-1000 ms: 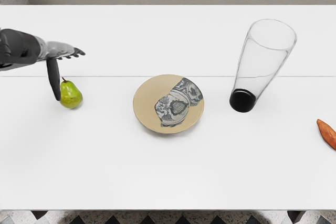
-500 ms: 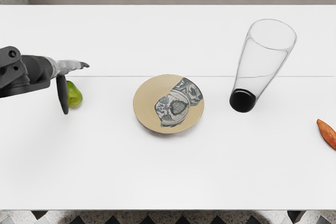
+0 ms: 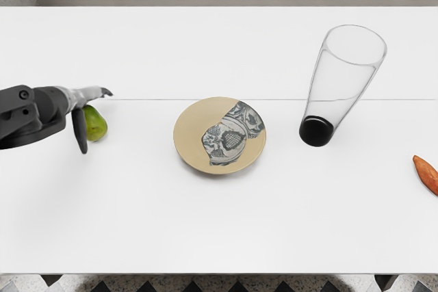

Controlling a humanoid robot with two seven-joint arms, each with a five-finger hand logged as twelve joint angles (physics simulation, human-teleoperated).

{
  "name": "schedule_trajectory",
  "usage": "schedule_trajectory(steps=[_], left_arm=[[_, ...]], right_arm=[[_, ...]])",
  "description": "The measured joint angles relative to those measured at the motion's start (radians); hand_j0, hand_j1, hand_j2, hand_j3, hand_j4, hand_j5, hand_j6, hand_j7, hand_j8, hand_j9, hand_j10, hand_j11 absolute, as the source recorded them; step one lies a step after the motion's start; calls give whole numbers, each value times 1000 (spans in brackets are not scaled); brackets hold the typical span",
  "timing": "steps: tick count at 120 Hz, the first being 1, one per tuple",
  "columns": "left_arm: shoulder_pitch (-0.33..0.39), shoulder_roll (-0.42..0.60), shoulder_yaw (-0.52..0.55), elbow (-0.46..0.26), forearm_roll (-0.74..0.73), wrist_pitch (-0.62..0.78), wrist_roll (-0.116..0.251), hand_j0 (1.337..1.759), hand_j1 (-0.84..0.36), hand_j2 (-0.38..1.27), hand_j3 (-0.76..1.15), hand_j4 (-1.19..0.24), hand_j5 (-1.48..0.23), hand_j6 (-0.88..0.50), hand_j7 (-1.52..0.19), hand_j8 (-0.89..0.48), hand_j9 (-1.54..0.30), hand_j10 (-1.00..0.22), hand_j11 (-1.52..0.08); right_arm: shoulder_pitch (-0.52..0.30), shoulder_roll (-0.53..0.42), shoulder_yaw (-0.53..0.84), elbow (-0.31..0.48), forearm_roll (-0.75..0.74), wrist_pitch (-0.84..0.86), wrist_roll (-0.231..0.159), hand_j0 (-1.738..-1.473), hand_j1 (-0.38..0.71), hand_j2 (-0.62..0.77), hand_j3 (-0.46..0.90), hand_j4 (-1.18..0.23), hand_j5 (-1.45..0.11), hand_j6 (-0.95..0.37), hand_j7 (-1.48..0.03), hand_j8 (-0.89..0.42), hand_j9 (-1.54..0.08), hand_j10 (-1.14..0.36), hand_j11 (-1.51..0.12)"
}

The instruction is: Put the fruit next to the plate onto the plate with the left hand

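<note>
A green pear (image 3: 96, 125) stands on the white table, left of the tan plate (image 3: 194, 140) with a blue-grey pattern on its right half. My left hand (image 3: 90, 113) comes in from the left edge and sits right at the pear. Its dark thumb (image 3: 79, 131) hangs down along the pear's left side and hides part of it, while the fingers (image 3: 98, 91) reach over the top behind it. The hand is open around the pear, with no closed grasp showing. The right arm is out of view.
A tall clear glass (image 3: 340, 83) with a dark base stands right of the plate, leaning in the view. An orange-red object (image 3: 427, 173) lies at the right edge. A seam line runs across the table behind the plate.
The left arm has dropped lower and moved slightly right. The hand now sits close over the pear, with the thumb covering its left side. The pear has stayed in place.
</note>
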Motion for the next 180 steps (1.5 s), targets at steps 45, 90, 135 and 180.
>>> schedule_trajectory(steps=[45,90,135,180], left_arm=[[-1,5,8,-10,5,6,0,1658,-71,74,0,-358,-459,-360,-459,-359,-459,-357,-459],[-4,5,6,-7,0,-10,0,1656,-199,215,0,-501,-676,-465,-670,-435,-669,-505,-669],[-26,36,1,-3,-11,-39,0,1657,-247,424,0,-584,-804,-455,-793,-449,-790,-601,-791],[-100,36,-10,-6,-54,-65,0,1658,-269,486,0,-610,-821,-450,-818,-441,-812,-598,-817]], right_arm=[[0,0,0,0,0,0,0,-1658,-349,0,0,0,0,0,0,0,0,0,0],[-4,0,0,0,0,0,0,-1658,-349,0,0,0,0,0,0,0,0,0,0],[-5,0,0,-7,-1,0,0,-1658,-349,0,0,0,0,0,0,0,0,0,0],[-5,0,0,-8,-1,0,0,-1658,-349,0,0,0,0,0,0,0,0,0,0]])
